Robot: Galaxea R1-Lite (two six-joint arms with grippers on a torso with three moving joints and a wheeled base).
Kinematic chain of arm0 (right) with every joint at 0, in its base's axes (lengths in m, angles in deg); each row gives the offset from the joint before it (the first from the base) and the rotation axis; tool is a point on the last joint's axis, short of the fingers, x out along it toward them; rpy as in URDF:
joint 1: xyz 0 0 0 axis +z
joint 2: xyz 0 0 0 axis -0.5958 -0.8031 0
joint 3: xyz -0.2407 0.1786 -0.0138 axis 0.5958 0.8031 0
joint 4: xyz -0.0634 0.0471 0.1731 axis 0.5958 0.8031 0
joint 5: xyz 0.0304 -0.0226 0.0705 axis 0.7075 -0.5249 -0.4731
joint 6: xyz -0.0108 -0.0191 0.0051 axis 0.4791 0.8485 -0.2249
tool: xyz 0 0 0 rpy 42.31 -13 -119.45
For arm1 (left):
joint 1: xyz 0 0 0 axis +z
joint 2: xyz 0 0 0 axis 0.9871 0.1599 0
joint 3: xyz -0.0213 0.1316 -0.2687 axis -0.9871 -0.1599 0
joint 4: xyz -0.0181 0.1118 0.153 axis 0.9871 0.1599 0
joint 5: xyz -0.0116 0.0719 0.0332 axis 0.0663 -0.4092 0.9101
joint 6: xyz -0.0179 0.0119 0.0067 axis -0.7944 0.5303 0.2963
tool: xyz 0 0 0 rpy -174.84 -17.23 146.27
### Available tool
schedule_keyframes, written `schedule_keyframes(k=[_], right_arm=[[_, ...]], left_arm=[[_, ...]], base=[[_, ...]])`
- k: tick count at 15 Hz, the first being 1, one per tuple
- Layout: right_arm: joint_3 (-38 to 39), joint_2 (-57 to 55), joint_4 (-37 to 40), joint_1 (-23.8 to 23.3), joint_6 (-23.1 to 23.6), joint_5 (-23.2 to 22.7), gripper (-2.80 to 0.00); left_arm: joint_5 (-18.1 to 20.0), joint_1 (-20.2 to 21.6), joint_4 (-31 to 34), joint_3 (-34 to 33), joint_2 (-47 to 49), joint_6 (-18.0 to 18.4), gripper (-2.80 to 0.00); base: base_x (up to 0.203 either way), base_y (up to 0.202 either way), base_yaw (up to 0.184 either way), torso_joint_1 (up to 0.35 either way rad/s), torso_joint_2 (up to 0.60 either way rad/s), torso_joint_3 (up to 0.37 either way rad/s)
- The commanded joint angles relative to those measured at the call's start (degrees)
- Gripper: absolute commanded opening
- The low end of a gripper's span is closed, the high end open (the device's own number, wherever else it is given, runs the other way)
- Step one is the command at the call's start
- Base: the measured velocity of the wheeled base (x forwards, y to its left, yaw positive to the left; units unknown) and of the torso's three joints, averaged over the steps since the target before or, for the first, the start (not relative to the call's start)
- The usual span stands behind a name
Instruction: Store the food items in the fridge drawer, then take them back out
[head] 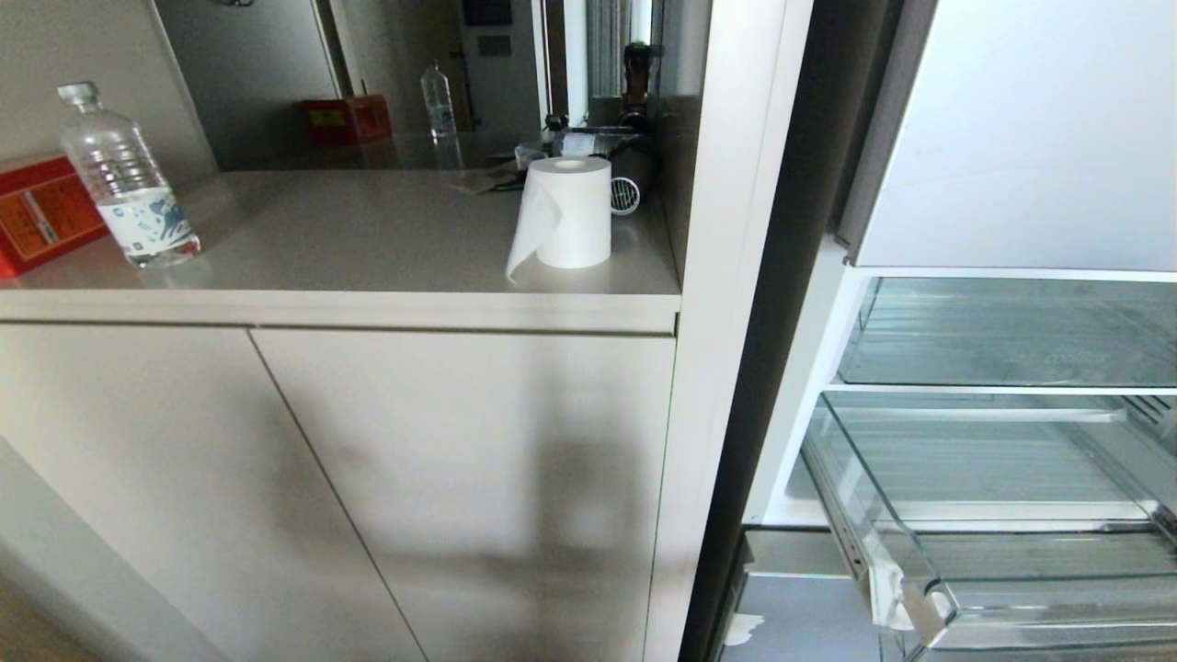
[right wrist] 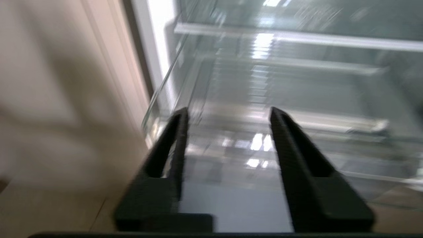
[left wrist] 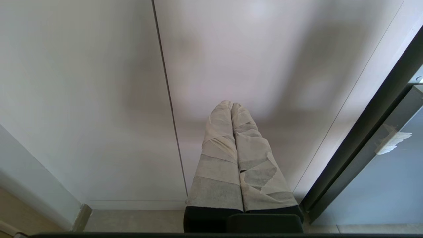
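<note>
blurred right gripper (right wrist: pixel 228 114) gapes, seemingly empty, before fridge drawer (right wrist: pixel 330 124).

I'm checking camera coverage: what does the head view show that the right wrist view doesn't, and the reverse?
Only the head view shows the counter with a water bottle, a red box and a paper roll. Only the right wrist view shows the right gripper, its fingers apart with nothing between them. Both show the pulled-out fridge drawer; no food is visible in either.
</note>
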Motion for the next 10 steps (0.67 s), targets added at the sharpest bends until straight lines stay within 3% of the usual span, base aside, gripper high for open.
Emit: schedule_keyframes(k=[1,3,5,7,10], right_arm=[[4.95,1.16,-0.33,-0.09,0.23,-2.25,-2.8],[14.11,1.16,-5.92,-1.14,2.34,-4.87,-2.8],[23.79,1.78,-16.94,-2.92,5.66,-6.47,-2.8],[25.41,5.11,-19.62,-5.87,7.96,-6.66,-2.8],[25.26,11.51,-16.42,-5.57,10.13,-2.97,-2.8]], left_arm=[[-0.02,0.0,0.01,0.0,-0.02,-0.02,-2.8],[-0.02,0.0,0.01,0.0,-0.02,-0.02,-2.8],[-0.02,0.0,0.01,0.0,-0.02,-0.02,-2.8],[-0.02,0.0,0.01,0.0,0.04,-0.02,-2.8],[-0.02,0.0,0.01,0.0,-0.02,-0.02,-2.8]], base=[[0.0,0.0,0.0,0.0,0.0,0.0],[0.0,0.0,0.0,0.0,0.0,0.0],[0.0,0.0,0.0,0.0,0.0,0.0],[0.0,0.0,0.0,0.0,0.0,0.0],[0.0,0.0,0.0,0.0,0.0,0.0]])
